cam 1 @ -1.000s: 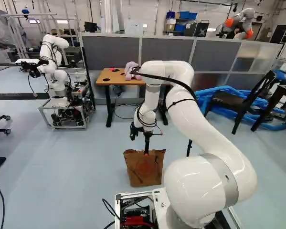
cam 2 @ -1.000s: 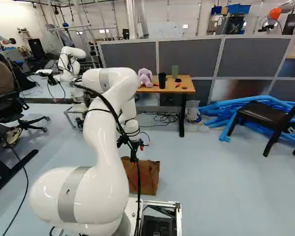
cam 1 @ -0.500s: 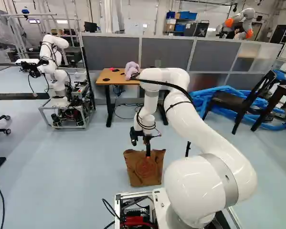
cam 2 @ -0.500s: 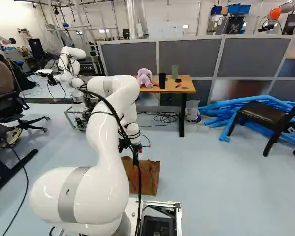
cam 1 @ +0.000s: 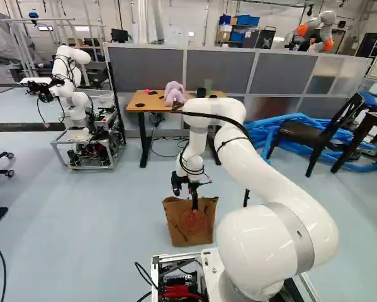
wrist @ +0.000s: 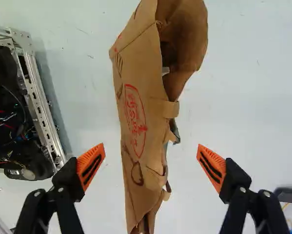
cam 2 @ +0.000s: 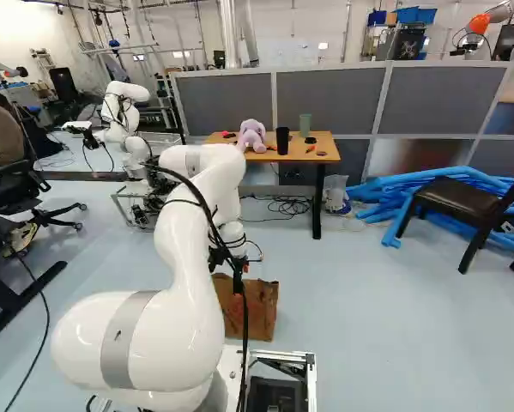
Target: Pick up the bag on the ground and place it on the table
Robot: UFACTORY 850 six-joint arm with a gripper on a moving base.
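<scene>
The brown bag (cam 1: 187, 231) stands upright on the floor (cam 1: 100, 220), its broad printed side toward the base (wrist: 41, 100), its long axis passing between the fingers of the wide-spread tool (cam 1: 195, 205), untouched. Beyond, the wooden counter (cam 2: 327, 148) carries a purple plush toy (cam 2: 252, 136).

a brown paper bag (wrist: 146, 112) stands on the pale floor (wrist: 253, 97), its long top stretching away ahead of the gripper (wrist: 151, 168) and its near part between the two fingers. the fingers are spread wide, their orange pads (wrist: 91, 167) apart from the paper on both sides. the bag's mouth gapes at its far end, and red print marks one face. beside the bag lies a metal frame (wrist: 38, 97) holding dark parts and wires.
</scene>
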